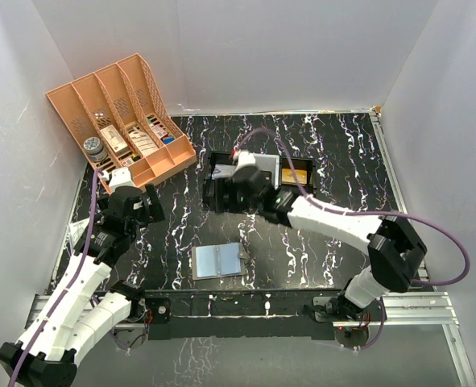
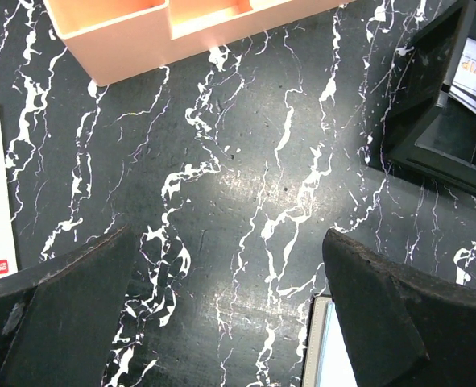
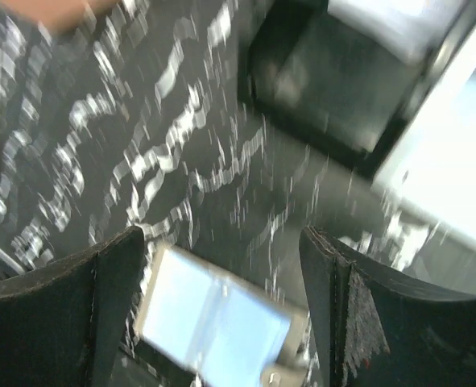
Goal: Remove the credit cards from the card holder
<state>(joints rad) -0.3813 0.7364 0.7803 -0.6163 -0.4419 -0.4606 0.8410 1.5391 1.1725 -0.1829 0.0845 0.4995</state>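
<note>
Card holder lies open at lower centre of the top view, apart from both arms. Right gripper hangs by the black tray, fingers apart, empty. Left gripper gapes wide, empty. Best to pin the holder's edge with the left, then slide any remaining card out flat.

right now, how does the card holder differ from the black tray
The card holder lies open and flat, grey-blue inside; the black tray is dark and has raised walls. The card holder sits near the arms' bases, while the black tray is farther back. The black tray holds an orange card; no card shows in the card holder from above. Both rest on the marbled table.
</note>
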